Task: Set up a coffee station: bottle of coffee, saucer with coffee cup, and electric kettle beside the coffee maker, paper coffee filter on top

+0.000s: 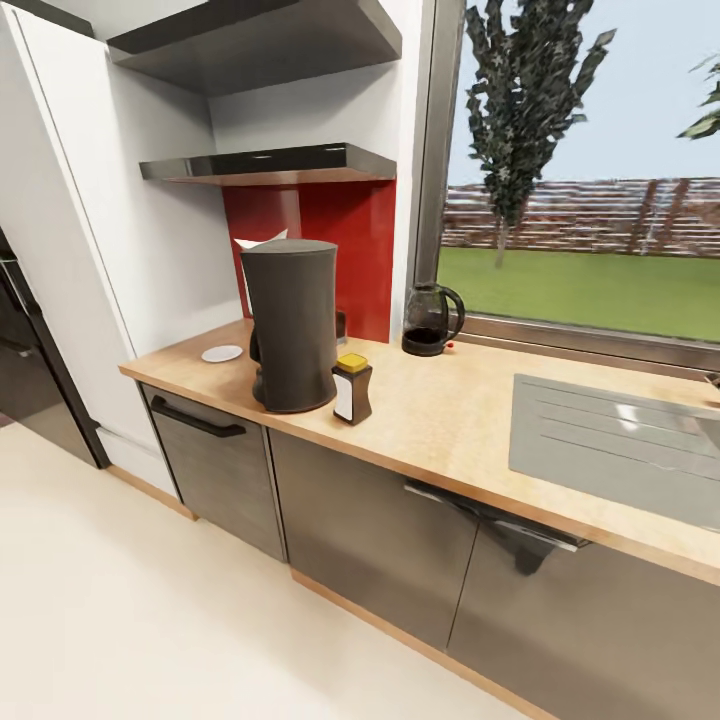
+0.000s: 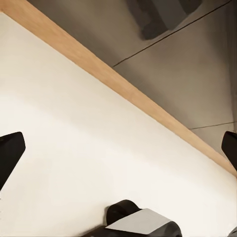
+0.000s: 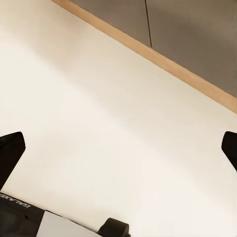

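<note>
Fingers (image 2: 11, 153) of both arms spread wide, holding nothing, over pale floor.
Squat dark glass kettle (image 1: 431, 320) sits by the window, apart from the tall grey coffee machine (image 1: 292, 322); grab its handle gently.

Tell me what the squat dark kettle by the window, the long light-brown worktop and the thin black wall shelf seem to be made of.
The squat dark kettle looks like smoked glass with black plastic handle and lid: you see through its body. The light-brown worktop looks like matt speckled laminate or wood-look board. The thin black wall shelf looks glossy, perhaps lacquered: its front edge reflects light.
</note>
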`<state>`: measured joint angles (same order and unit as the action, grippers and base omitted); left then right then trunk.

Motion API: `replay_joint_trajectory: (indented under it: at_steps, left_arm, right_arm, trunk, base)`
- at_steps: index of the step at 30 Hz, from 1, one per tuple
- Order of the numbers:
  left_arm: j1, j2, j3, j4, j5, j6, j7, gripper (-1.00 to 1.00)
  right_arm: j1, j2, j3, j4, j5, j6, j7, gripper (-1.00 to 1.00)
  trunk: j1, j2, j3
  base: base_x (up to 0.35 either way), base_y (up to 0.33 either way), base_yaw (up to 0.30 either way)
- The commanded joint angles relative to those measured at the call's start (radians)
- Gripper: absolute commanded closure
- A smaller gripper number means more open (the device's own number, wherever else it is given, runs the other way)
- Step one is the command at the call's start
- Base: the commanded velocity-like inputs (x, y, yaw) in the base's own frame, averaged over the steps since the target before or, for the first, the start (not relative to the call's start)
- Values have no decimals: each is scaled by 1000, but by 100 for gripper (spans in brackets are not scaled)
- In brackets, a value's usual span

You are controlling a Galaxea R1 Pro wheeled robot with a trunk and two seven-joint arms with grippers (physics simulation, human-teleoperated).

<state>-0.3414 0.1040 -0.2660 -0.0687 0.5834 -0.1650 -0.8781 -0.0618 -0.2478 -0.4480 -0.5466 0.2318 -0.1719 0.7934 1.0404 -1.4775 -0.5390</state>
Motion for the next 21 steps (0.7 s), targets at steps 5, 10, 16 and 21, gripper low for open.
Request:
replay_joint_trajectory:
  at_steps: [5, 10, 16, 21]
  left_arm:
    - [-1, -7, -7, -2, 6, -6, 2, -100]
    - [-1, -6, -6, -6, 6, -5, 3, -100]
    - [-1, -2, -8, -10, 5, -5, 2, -100]
    - [-1, 1, -8, -12, 5, -4, 2, -100]
  right_arm:
    - [-3, 97, 76, -123, 17, -5, 10, -100]
    - [-4, 166, 276, -540, -17, 184, 18, -100]
    - [-12, 199, 357, -860, -146, 428, 22, -100]
    - [-87, 205, 382, -945, -214, 549, 22, -100]
  trunk:
    - [0, -1, -1]
    - [0, -1, -1]
    - [0, -1, -1]
    - [0, -1, -1]
  base:
    - [0, 0, 0]
    - [0, 0, 0]
    - [0, 0, 0]
    - [0, 0, 0]
